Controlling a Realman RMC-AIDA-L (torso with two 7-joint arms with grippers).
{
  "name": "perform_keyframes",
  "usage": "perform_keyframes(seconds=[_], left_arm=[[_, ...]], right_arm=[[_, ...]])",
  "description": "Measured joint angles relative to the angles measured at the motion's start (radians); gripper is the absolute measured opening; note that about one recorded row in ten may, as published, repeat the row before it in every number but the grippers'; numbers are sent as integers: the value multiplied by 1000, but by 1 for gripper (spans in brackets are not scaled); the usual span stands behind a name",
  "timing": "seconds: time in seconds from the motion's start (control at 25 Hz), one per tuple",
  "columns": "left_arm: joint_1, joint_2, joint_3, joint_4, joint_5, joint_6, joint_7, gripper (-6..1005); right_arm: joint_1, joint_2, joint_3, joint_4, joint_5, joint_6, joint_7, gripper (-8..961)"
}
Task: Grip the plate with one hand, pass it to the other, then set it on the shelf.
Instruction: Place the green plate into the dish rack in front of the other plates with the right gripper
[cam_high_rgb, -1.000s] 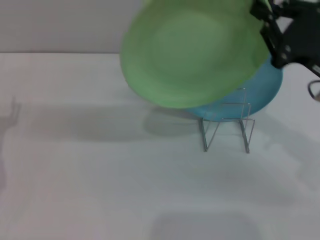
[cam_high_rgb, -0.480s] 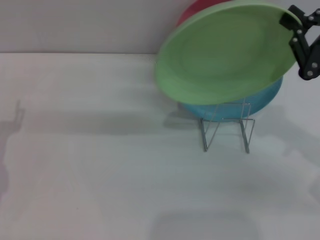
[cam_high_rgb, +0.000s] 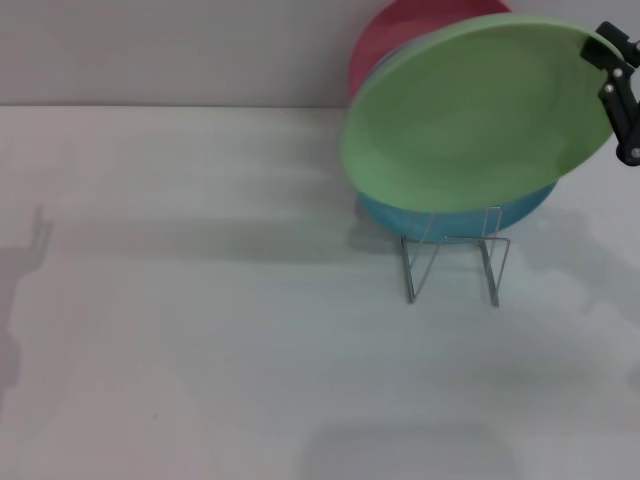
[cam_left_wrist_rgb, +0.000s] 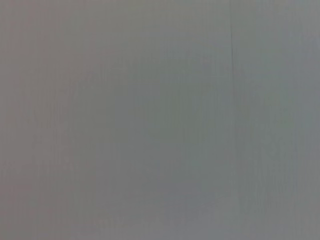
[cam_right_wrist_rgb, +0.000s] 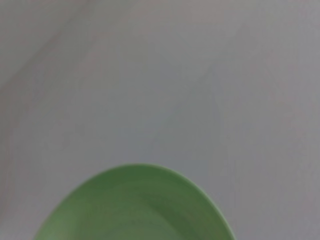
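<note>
Right end effector (cam_high_rgb: 612, 62) clamped on the upper right rim of the light green plate (cam_high_rgb: 470, 115), holding it tilted in the air just above the wire dish rack (cam_high_rgb: 455, 255), not yet seated in it. Turquoise plate (cam_high_rgb: 455, 215) already stands in the rack directly behind and below the green one, a red plate (cam_high_rgb: 400, 30) behind that, farther back from the rack. Right wrist view shows only the green plate's rim arc against bare grey wall. Left end effector not in view anywhere; left wrist view is plain grey, nothing to read. Handling, as judgement: plate looks like thin matte plastic, light, stiff, not fragile, so a one-sided rim pinch should carry it, though it may pivot in the pinch because the grip is far off its centre. Raised rim is the only sensible hold. Rack is narrower than the plate and looks light, so a sideways bump could shift it or knock the turquoise plate.
</note>
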Motion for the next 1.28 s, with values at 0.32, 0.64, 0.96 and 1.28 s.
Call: perform_keyframes(seconds=[0.32, 0.64, 0.96, 1.28], left_arm=[[-4, 1, 12, -14, 0, -4, 0, 792], [-5, 1, 18, -15, 0, -4, 0, 791], [-5, 0, 33, -15, 0, -4, 0, 792], [-5, -1, 52, -14, 0, -4, 0, 790]], right_arm=[[5, 1, 59, -36, -39, 9, -7, 38], [6, 1, 61, -67, -47, 4, -26, 39], [8, -1, 64, -102, -64, -1, -46, 38], [11, -2, 77, -140, -81, -7, -72, 39]])
